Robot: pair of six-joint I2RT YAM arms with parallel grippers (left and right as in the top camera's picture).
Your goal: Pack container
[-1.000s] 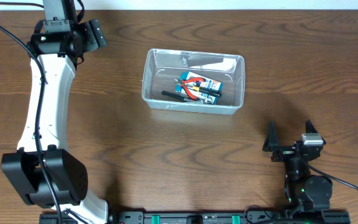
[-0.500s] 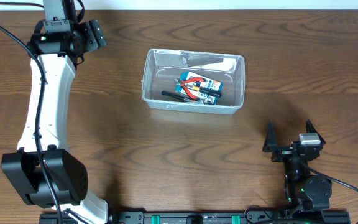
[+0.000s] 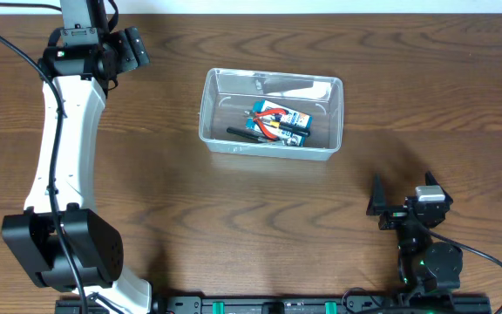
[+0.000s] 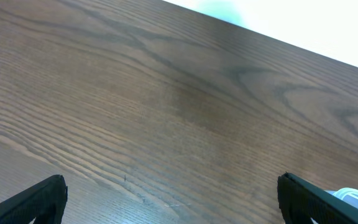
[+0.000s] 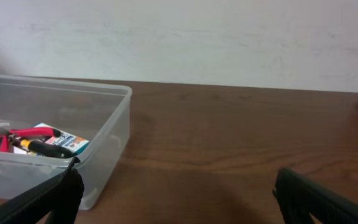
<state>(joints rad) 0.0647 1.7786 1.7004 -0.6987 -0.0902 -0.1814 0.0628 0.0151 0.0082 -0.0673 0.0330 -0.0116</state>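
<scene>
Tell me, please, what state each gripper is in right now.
Left gripper: open, holding nothing.
Right gripper: open, holding nothing.

Container (image 3: 234, 105) open from above; left arm (image 3: 59, 148) lies along left of table (image 3: 234, 218)

Left arm (image 3: 55, 148): white links, black joints, cables. Right arm (image 3: 425, 257): black, maybe green light; fingers (image 5: 316, 199) black.

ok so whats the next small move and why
Likely just tuck the right gripper in to rest. Its jaws stand open and hold nothing, the left gripper is open above the table, and the tools and box already lie inside the container. I see nothing loose left to pick.
</scene>
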